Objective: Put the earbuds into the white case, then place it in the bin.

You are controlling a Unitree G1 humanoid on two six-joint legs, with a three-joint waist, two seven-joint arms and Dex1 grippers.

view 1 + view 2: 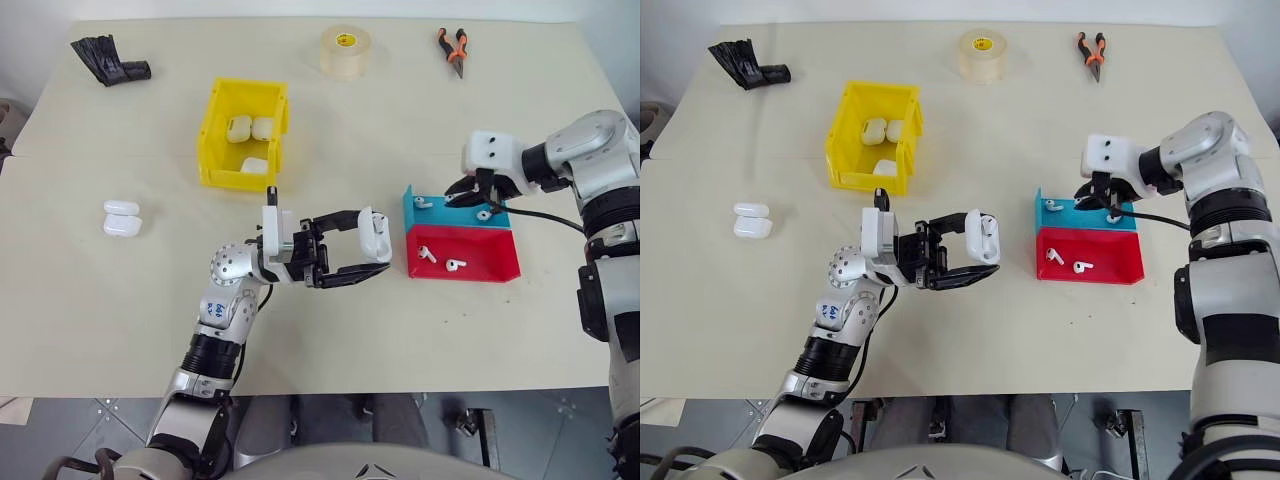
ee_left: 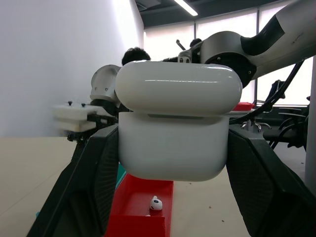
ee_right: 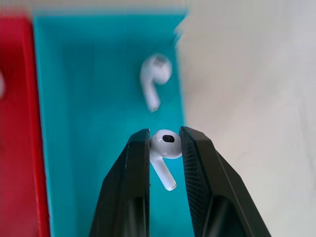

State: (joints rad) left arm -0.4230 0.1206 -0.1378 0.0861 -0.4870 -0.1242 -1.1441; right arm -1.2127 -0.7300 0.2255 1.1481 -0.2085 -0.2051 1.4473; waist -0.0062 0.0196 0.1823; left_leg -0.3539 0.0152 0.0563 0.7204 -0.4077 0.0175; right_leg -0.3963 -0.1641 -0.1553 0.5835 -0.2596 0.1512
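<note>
Writing can be seen on the tape roll and the left arm. Near the left edge of the worktop (image 1: 90,330), one spare case is lying, lid open, with open room around it. The yellow bin (image 1: 214,140) is sitting toward the far edge. The left tool (image 1: 368,247) is squeezing the white case (image 1: 377,234) above the middle. The right tool (image 3: 164,148) is pinching one of the earbuds (image 3: 164,154) over the blue tray (image 1: 417,212), beside the red tray (image 1: 480,250).
</note>
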